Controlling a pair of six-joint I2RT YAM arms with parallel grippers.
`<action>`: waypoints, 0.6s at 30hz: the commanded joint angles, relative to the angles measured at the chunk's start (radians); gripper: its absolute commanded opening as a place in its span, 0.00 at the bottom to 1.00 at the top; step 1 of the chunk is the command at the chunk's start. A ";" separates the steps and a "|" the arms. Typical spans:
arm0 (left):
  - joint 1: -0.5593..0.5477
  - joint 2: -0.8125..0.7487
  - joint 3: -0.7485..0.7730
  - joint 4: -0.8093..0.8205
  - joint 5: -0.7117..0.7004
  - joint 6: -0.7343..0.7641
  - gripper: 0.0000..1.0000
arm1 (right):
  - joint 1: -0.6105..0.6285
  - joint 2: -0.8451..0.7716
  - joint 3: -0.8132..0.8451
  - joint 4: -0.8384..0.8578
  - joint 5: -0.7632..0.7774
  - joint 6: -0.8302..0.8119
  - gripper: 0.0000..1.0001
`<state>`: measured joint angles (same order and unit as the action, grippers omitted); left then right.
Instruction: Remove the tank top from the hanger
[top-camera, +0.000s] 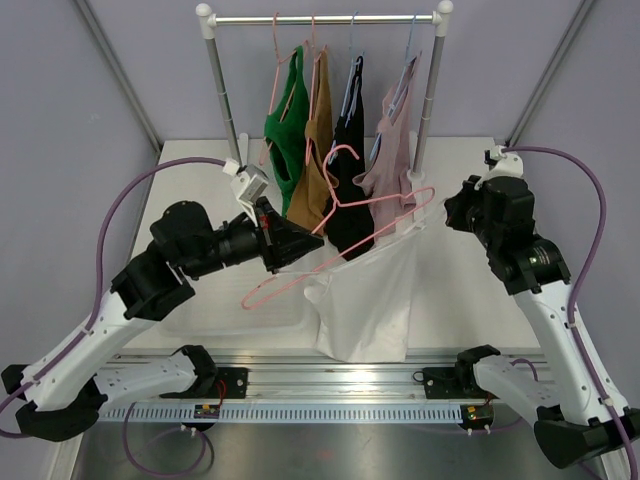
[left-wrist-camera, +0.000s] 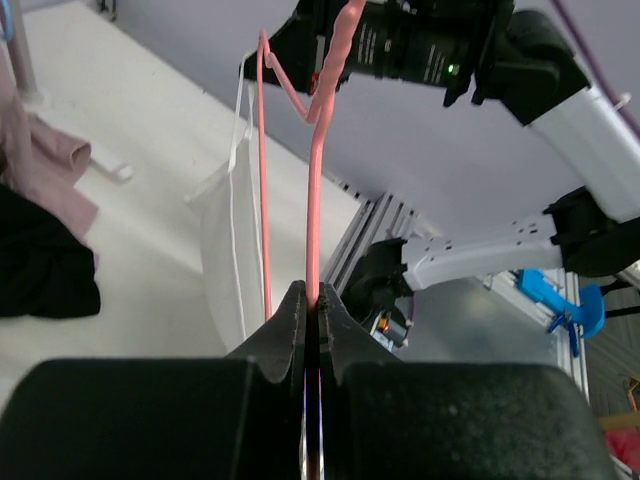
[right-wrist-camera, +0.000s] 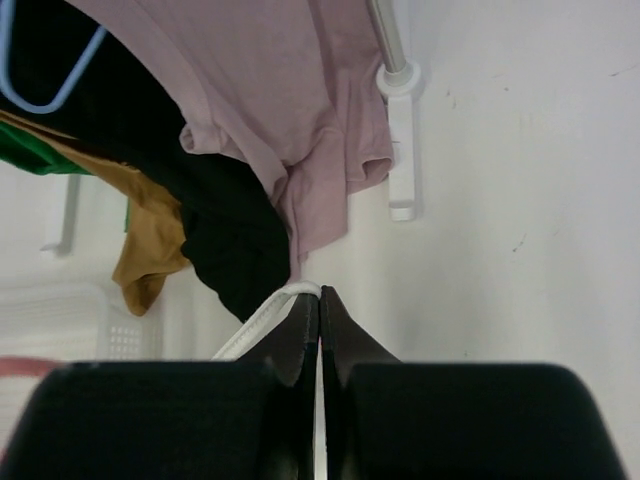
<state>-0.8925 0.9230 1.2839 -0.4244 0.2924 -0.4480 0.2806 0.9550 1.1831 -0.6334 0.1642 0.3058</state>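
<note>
A white tank top (top-camera: 368, 300) hangs from a pink wire hanger (top-camera: 345, 235) held in the air in front of the clothes rack. My left gripper (top-camera: 300, 240) is shut on the hanger's bar; in the left wrist view the pink wire (left-wrist-camera: 312, 210) runs up out of the closed jaws, with the tank top (left-wrist-camera: 225, 250) beyond. My right gripper (top-camera: 452, 215) is shut on the tank top's white strap (right-wrist-camera: 262, 318), which loops over the fingertips (right-wrist-camera: 305, 318) in the right wrist view.
A clothes rack (top-camera: 325, 18) stands at the back with green (top-camera: 285, 125), mustard (top-camera: 315, 150), black (top-camera: 350, 180) and pink (top-camera: 395, 150) garments on hangers. A white basket (top-camera: 235, 310) sits under the hanger on the table. The rack foot (right-wrist-camera: 402, 150) is near my right gripper.
</note>
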 joint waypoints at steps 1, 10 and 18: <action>-0.003 -0.024 -0.047 0.290 0.021 -0.066 0.00 | 0.000 -0.050 0.006 0.018 -0.078 0.036 0.00; -0.026 0.102 -0.155 1.005 -0.044 -0.009 0.00 | 0.000 -0.190 0.007 -0.026 -0.123 0.046 0.00; -0.057 0.356 -0.115 1.461 -0.274 0.167 0.00 | 0.000 -0.289 0.102 -0.078 -0.262 0.036 0.00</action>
<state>-0.9485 1.2156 1.1290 0.7124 0.1707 -0.3801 0.2806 0.7090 1.2209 -0.7074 -0.0097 0.3454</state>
